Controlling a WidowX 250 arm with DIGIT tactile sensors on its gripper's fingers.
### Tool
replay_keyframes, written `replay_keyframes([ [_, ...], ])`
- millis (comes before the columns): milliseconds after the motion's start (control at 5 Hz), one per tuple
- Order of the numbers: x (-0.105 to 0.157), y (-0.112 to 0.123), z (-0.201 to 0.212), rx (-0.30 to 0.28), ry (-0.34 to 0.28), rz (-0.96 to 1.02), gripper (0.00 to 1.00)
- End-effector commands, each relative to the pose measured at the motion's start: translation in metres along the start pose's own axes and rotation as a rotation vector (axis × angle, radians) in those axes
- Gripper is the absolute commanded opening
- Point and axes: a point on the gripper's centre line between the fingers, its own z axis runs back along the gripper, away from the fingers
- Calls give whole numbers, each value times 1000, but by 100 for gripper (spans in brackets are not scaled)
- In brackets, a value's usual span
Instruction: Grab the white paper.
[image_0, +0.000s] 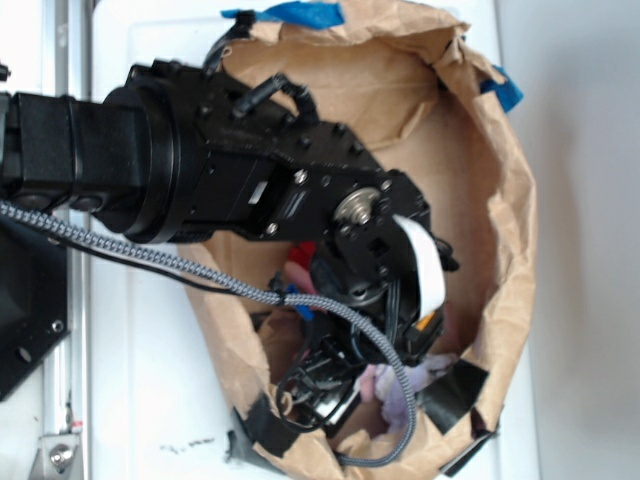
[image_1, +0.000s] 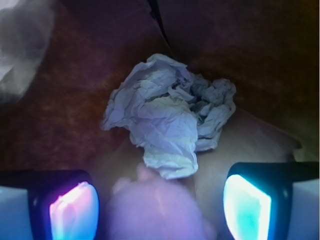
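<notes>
Tool (image_1: 160, 200) stood wide open and empty inside the brown paper bag (image_0: 500, 200), straddling something pink; the white paper (image_1: 167, 117) lay just beyond, untouched, apparently awaiting approach

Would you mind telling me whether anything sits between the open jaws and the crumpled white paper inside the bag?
Yes: a pink plush shape lies between the jaws, just short of the white paper.

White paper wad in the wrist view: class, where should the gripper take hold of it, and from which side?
Probably straight down across the white paper at its bulky crumpled middle; the open gripper sits nearer the thin lower flap, with a pink object between its fingers.
</notes>
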Motion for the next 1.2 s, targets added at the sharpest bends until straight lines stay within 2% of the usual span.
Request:
replay_keyframes([
  [0, 21, -11, -20, 85, -30, -112, 100],
  [600, 21, 6, -43, 68, 30, -77, 100],
  [800, 20, 6, -44, 59, 21, -69, 0],
  [1000, 19, 7, -45, 57, 19, -59, 0],
])
